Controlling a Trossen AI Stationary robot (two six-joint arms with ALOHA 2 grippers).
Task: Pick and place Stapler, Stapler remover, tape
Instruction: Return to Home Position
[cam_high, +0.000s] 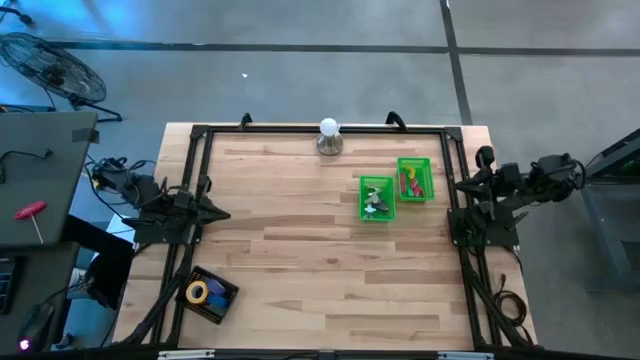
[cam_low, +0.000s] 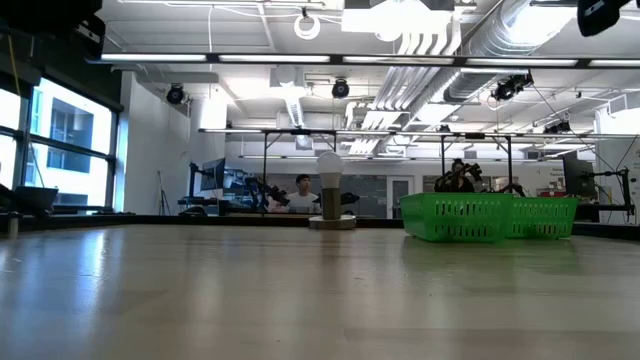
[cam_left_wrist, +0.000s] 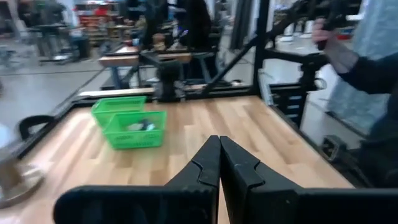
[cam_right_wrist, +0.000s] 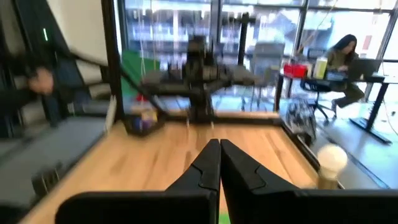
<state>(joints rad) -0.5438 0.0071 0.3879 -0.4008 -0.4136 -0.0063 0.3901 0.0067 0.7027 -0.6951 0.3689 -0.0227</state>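
Left jaws and right jaws both closed, empty, still moving at counter (cam_high: 320, 270) sides. Yellow tape (cam_high: 197, 292) and blue item lay in black basket (cam_high: 228, 291); more items in green baskets (cam_high: 363, 200). Risk: left arm (cam_high: 170, 212) swinging out might clip the black basket nearby.

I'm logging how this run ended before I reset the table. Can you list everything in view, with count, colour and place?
table: one, light wood, under both arms
green bins: two, side by side, far right part of the table, small items inside
black basket: one, near left corner
tape: one yellow roll and one bluish roll, in the black basket
white ball on metal stand: one, centre of the far edge
fan: one, dark, on the floor beyond the far left corner
people: several, in the room around the table
left gripper: dark, shut, empty, at the left edge
right gripper: dark, shut, empty, at the right edge
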